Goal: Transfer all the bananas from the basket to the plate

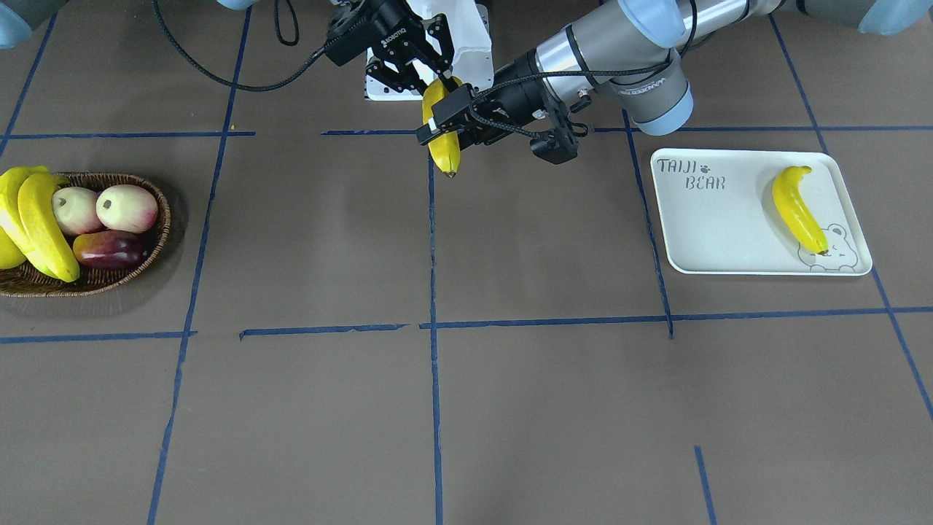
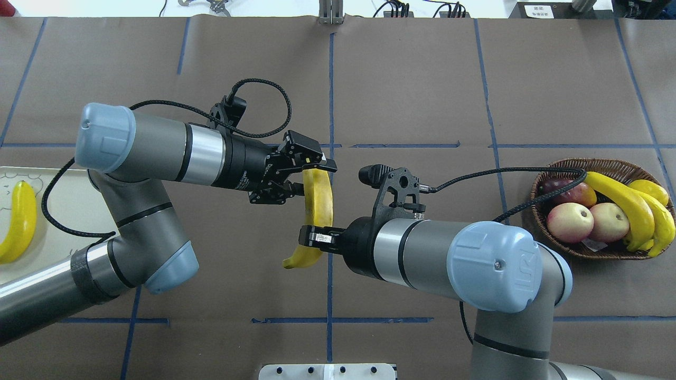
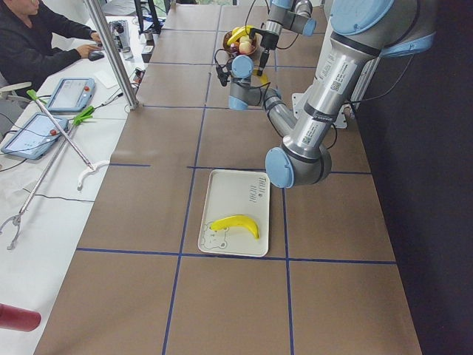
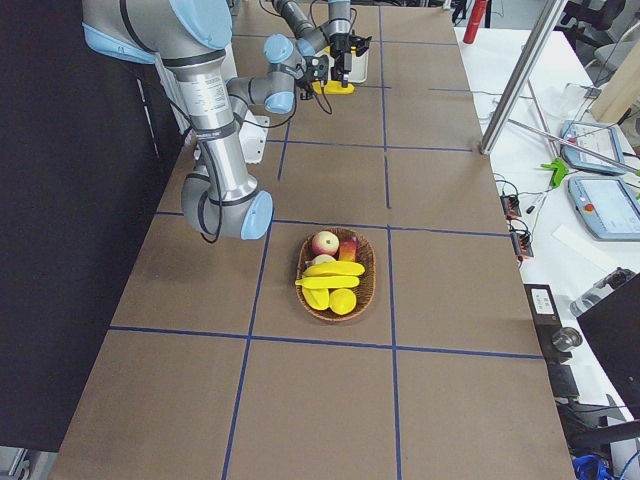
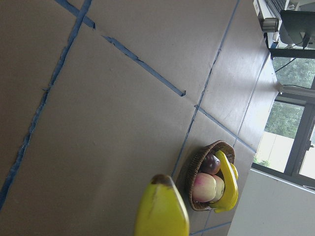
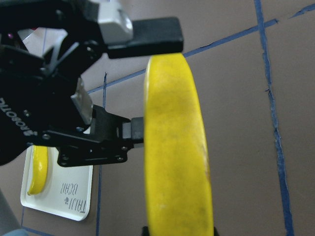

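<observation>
Holding a long, curved, bright-yellow banana (image 2: pixel 319 208) aloft.
Right gripper (image 2: pixel 315 237) pinches it; left gripper (image 2: pixel 303 182), just beyond, straddles it, fingers spread.

We look steeply down from the operators' edge of the table (image 1: pixel 510 408) | overhead from the robot's edge | along it from both ends | wrist cameras close | all share the raised banana (image 2: pixel 318 200)

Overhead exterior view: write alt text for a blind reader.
Two robot arms meet mid-table at one banana, the right gripper at its near end, the left gripper at its far end. A wicker basket of fruit sits right; a white tray left.
</observation>
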